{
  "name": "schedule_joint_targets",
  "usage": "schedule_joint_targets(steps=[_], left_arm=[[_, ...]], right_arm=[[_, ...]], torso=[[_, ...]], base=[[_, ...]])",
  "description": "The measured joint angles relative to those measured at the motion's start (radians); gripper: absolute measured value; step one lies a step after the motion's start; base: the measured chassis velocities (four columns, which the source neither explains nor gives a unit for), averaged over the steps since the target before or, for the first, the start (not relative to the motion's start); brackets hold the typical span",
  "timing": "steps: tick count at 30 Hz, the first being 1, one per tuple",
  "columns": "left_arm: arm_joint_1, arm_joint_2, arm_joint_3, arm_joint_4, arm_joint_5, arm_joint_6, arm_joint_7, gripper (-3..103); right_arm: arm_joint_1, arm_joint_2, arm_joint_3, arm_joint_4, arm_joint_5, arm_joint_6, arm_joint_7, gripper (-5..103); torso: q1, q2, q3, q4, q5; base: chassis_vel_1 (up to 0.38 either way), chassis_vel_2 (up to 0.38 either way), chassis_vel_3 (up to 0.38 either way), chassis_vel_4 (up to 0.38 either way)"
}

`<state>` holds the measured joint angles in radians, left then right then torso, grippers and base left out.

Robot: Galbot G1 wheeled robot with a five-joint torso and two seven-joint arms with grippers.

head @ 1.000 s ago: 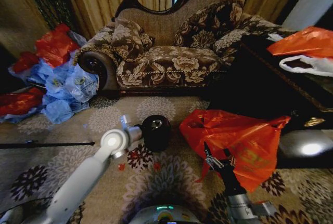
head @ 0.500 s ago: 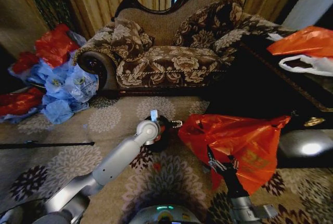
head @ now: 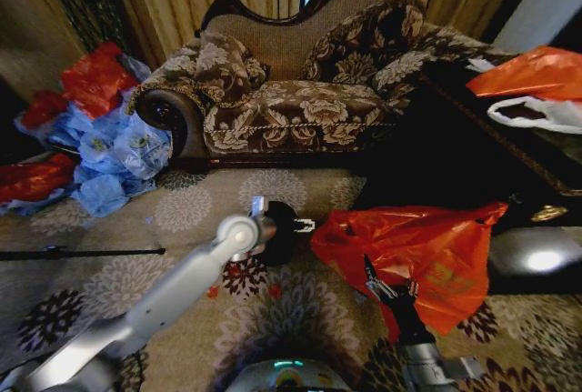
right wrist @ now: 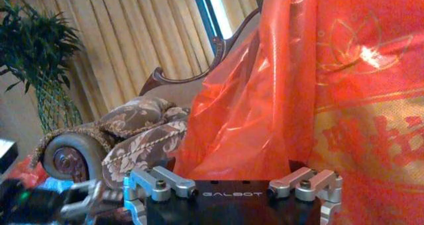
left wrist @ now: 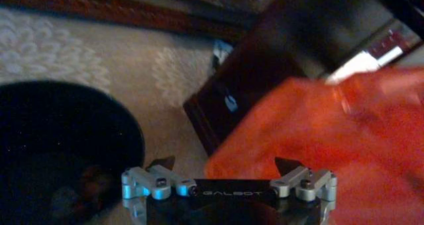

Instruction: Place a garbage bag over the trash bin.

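While the patterned sofa (head: pixel 300 92) and the dark table (head: pixel 455 151) stand well clear of the work, the trouble I would watch for sits lower down on the carpet (head: pixel 182 215); the red-orange garbage bag (head: pixel 427 246) hangs up off the floor at the table's edge, just beside the little black trash bin (head: pixel 275 233) and much wider than it, so a poor catch of its near edge could leave the mouth closed or twisted rather than spread over the rim; the bin is light-looking and the left arm reaches right across its top, so I judge a low sweep could tip it or push it away; the left gripper (head: pixel 307 225) has its pincer spread apart, hovering past the bin with the bag's edge reaching between its tips, and thin plastic there could slip out or tear; the right gripper (head: pixel 386 287) is against the lower front of the bag, though whether it is clamped on the plastic I cannot tell. Against a second ago, the left gripper has crossed from the bin's far side to the bag's side, the bin stays put, and the bag and right gripper have barely shifted.
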<state>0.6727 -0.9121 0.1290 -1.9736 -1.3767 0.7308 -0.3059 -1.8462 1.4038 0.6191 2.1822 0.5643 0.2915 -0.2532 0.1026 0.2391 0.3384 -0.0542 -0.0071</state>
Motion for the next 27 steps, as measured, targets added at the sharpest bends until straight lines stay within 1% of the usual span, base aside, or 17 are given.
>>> schedule_joint_targets(steps=[2, 3, 4, 5, 8, 9, 10, 12, 13, 15, 16, 19, 22, 24, 26, 27], left_arm=[[0.019, -0.006, 0.01, 0.006, 0.056, 0.001, 0.037, 100], [0.021, -0.023, 0.022, 0.021, 0.085, -0.003, 0.051, 100], [0.017, -0.045, 0.034, 0.041, 0.102, -0.01, 0.056, 100], [0.017, -0.045, 0.034, 0.041, 0.102, -0.01, 0.056, 100], [-0.025, -0.116, 0.077, 0.126, 0.127, -0.037, 0.058, 100], [-0.025, -0.116, 0.077, 0.126, 0.127, -0.037, 0.058, 100], [-0.051, -0.152, 0.093, 0.172, 0.125, -0.041, 0.058, 100], [-0.081, -0.194, 0.114, 0.225, 0.112, -0.043, 0.055, 100], [-0.081, -0.194, 0.114, 0.225, 0.112, -0.043, 0.055, 100], [-0.103, -0.235, 0.132, 0.274, 0.101, -0.043, 0.049, 100], [-0.103, -0.235, 0.132, 0.274, 0.101, -0.043, 0.049, 100], [-0.126, -0.284, 0.16, 0.337, 0.098, -0.037, 0.043, 100], [-0.132, -0.296, 0.174, 0.354, 0.1, -0.022, 0.038, 101], [-0.134, -0.295, 0.186, 0.358, 0.104, -0.009, 0.038, 92], [-0.133, -0.292, 0.188, 0.358, 0.104, -0.008, 0.042, 92], [-0.132, -0.288, 0.191, 0.358, 0.107, -0.009, 0.051, 86]], right_arm=[[0.001, 0.0, -0.001, 0.0, 0.0, -0.001, 0.0, 100], [0.001, 0.0, -0.001, 0.0, 0.0, -0.001, 0.0, 100], [-0.001, 0.0, 0.0, 0.0, 0.0, -0.001, 0.0, 100], [-0.001, 0.0, 0.0, 0.0, 0.0, -0.001, 0.0, 100], [-0.007, -0.001, 0.004, 0.002, 0.0, -0.001, 0.001, 100], [-0.007, -0.001, 0.004, 0.002, 0.0, -0.001, 0.001, 100], [-0.01, -0.002, 0.009, 0.003, 0.002, -0.001, 0.001, 100], [-0.013, -0.004, 0.015, 0.003, 0.005, -0.001, 0.001, 100], [-0.013, -0.004, 0.015, 0.003, 0.005, -0.001, 0.001, 100], [-0.014, -0.005, 0.02, 0.003, 0.009, 0.0, 0.0, 100], [-0.014, -0.005, 0.02, 0.003, 0.009, 0.0, 0.0, 100], [-0.015, -0.006, 0.025, 0.002, 0.015, 0.0, 0.0, 100], [-0.015, -0.007, 0.029, 0.002, 0.018, 0.0, 0.0, 100], [-0.015, -0.013, 0.034, 0.0, 0.026, 0.0, 0.001, 100], [-0.015, -0.016, 0.037, -0.001, 0.028, 0.0, 0.0, 100], [-0.015, -0.019, 0.038, -0.002, 0.03, 0.0, 0.0, 100]], torso=[[0.0, 0.0, 0.0, 0.0, -0.0001], [0.0, 0.0, 0.0, -0.0001, -0.0001], [0.0, 0.0, 0.0, -0.0002, -0.0002], [0.0, 0.0, 0.0, -0.0002, -0.0002], [0.0, 0.0, 0.0, -0.0004, 0.0002], [0.0, 0.0, 0.0, -0.0004, 0.0002], [0.0, 0.0, 0.0, -0.0006, 0.0], [0.0, 0.0, 0.0, -0.0004, 0.0005], [0.0, 0.0, 0.0, -0.0004, 0.0005], [0.0, 0.0, 0.0, -0.0006, 0.0001], [0.0, 0.0, 0.0, -0.0006, 0.0001], [0.0, 0.0, 0.0, -0.0006, 0.0001], [0.0, 0.0, 0.0, -0.0005, 0.0002], [0.0, 0.0, 0.0, -0.0005, 0.0001], [0.0, 0.0, 0.0, -0.0004, 0.0001], [0.0, 0.0, 0.0, -0.0003, 0.0002]], base=[[0.0, 0.0, 0.0, 0.0], [0.0, 0.0, 0.0, 0.0], [0.0, 0.0, 0.0, 0.0], [0.0, 0.0, 0.0, 0.0], [0.0, 0.0, 0.0, 0.0], [0.0, 0.0, 0.0, 0.0], [0.0, 0.0, 0.0, 0.0], [0.0, 0.0, 0.0, 0.0], [0.0, 0.0, 0.0, 0.0], [0.0, 0.0, 0.0, 0.0], [0.0, 0.0, 0.0, 0.0], [0.0, 0.0, 0.0, 0.0], [0.0, 0.0, 0.0, 0.0], [0.0, 0.0, 0.0, 0.0], [0.0, 0.0, 0.0, 0.0], [0.0, 0.0, 0.0, 0.0]])
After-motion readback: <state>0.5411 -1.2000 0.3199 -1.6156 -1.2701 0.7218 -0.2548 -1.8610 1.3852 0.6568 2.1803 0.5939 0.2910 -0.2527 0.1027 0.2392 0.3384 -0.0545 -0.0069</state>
